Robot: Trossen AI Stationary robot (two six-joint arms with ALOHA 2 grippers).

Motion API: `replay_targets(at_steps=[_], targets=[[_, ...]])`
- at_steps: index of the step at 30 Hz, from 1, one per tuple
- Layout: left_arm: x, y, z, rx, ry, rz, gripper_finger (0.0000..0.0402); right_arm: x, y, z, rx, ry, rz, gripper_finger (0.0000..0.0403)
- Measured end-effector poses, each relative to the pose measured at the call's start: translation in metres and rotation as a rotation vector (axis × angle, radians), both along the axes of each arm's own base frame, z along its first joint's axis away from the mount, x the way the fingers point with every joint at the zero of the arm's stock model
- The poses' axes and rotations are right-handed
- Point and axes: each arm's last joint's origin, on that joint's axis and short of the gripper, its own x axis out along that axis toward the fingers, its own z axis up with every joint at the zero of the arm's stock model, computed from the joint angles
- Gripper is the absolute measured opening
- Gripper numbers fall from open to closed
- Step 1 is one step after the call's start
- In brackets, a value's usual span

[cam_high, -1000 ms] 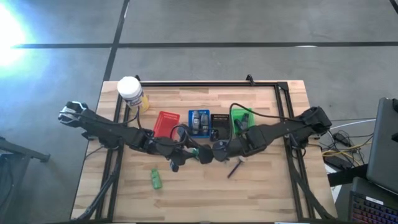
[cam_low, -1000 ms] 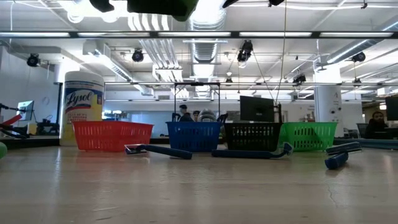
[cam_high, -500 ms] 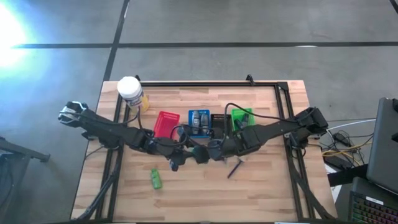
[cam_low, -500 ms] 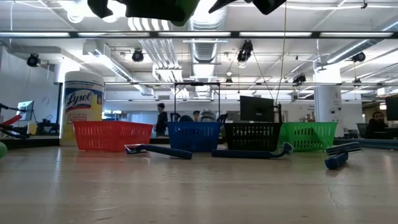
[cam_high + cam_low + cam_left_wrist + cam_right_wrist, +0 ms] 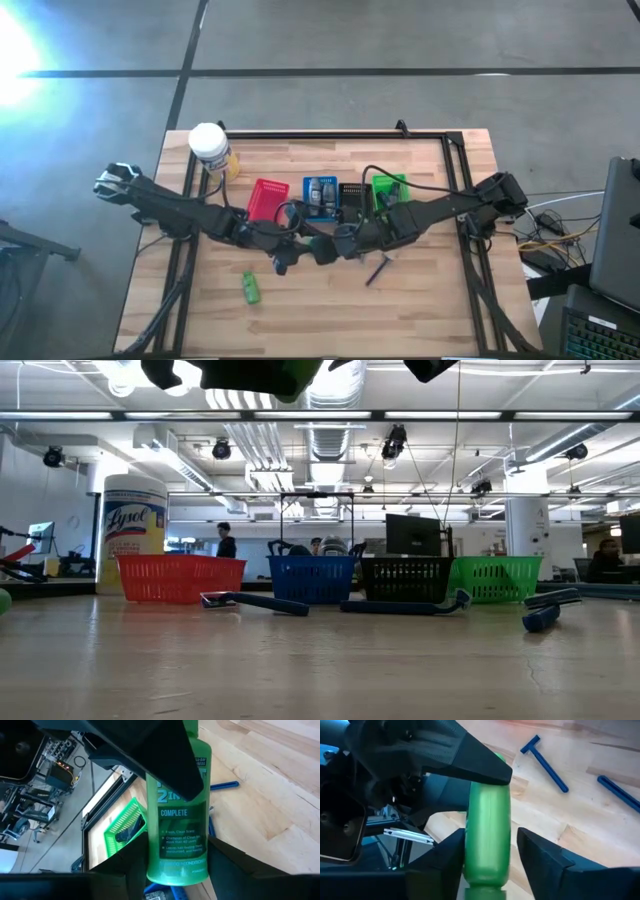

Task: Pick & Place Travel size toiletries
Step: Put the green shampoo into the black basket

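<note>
1. Green bottle [image 5: 176, 820] — one of the travel size toiletries — hangs in mid-air above the middle of the counter [image 5: 420, 310], clamped in the left gripper [image 5: 322, 250]; the left wrist view shows its printed label between the jaws.

2. What changed: a second ago the right gripper [image 5: 347, 242] was already beside the left one, with its jaws wider open; it has since been closing them. Its jaws are still apart, one on each side of the same bottle, not yet closed on it as far as the right wrist view shows.

3. I judge this a hand-over in progress: the right jaws must close before the left lets go, or the bottle drops.

4. Counted from above and from the low view:
   - Four baskets in a row: red [image 5: 268, 198], blue [image 5: 321, 195], black [image 5: 353, 194], green [image 5: 388, 189].
   - Two green bottles: the held one and another lying [image 5: 250, 287] near the front edge.
   - Grey bottles in the blue basket — two, I think.
   - Blue razors lying on the counter: at least three; one [image 5: 377, 270] shows clearly from above.
   - One yellow jar [image 5: 209, 146] with a white lid at the far left corner.
</note>
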Motion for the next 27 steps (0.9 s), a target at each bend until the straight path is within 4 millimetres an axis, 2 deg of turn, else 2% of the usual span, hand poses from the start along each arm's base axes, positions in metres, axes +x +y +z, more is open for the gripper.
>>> replay_targets(at_steps=[5, 10, 14, 19, 27], targets=[[0.000, 0.000, 0.000, -0.041, 0.000, 0.027, 0.0190, 0.000, 0.001, -0.002, 0.000, 0.013, 0.009, 0.0131], [-0.004, 0.003, -0.002, -0.093, 0.007, 0.174, 0.0200, 0.000, 0.001, -0.003, -0.026, 0.011, -0.012, 0.0097], [-0.007, 0.006, -0.004, -0.082, 0.034, 0.217, 0.0207, -0.003, 0.000, -0.006, -0.040, 0.053, -0.020, 0.0095], [-0.013, 0.012, -0.002, -0.049, 0.013, 0.368, 0.0208, -0.007, 0.000, -0.009, -0.049, 0.096, -0.035, 0.0099], [-0.038, 0.021, -0.010, -0.209, 0.133, 0.573, 0.0209, -0.029, -0.013, -0.026, -0.133, 0.344, -0.161, 0.0100]])
